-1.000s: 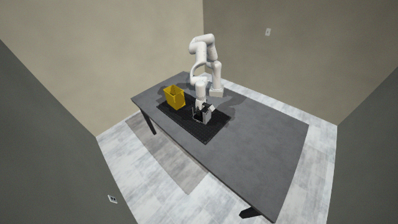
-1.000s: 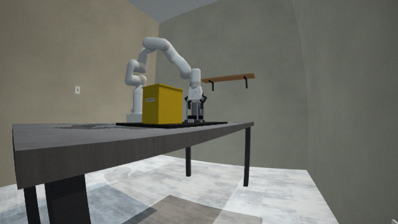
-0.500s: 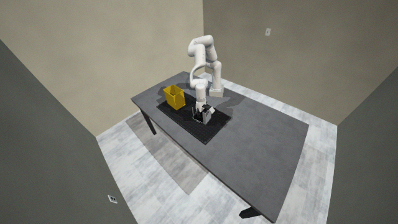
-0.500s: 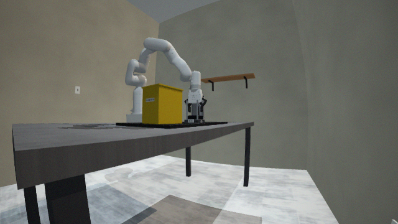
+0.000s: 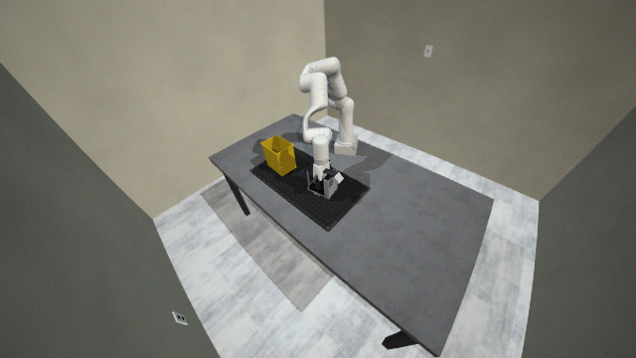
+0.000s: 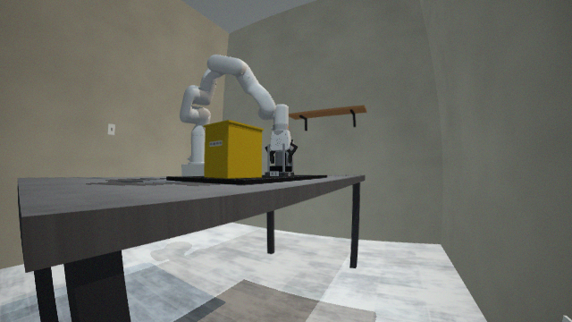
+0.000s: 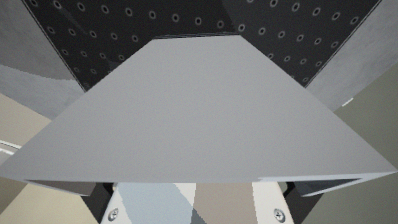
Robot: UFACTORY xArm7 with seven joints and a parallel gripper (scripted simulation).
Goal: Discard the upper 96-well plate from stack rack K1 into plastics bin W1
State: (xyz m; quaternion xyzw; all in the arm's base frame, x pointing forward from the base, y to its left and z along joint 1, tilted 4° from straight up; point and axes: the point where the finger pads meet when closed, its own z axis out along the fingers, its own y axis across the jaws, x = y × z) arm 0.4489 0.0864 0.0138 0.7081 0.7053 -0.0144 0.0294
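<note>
The stack rack K1 (image 5: 326, 187) is a small grey frame on the black perforated mat (image 5: 310, 191), to the right of the yellow plastics bin W1 (image 5: 279, 155). My gripper (image 5: 320, 178) points straight down and is lowered onto the rack, with its fingers wide open on either side of it. In the side view, the gripper (image 6: 280, 162) stands low over the mat, just right of the bin (image 6: 233, 149). In the wrist view, the rack's upright grey side wall fills the middle of the frame and hides the plates and my fingertips.
The bin stands upright with its mouth open upwards, a short way left of the rack. The arm's base (image 5: 345, 146) stands behind the mat. A wooden wall shelf (image 6: 328, 112) hangs far behind the table.
</note>
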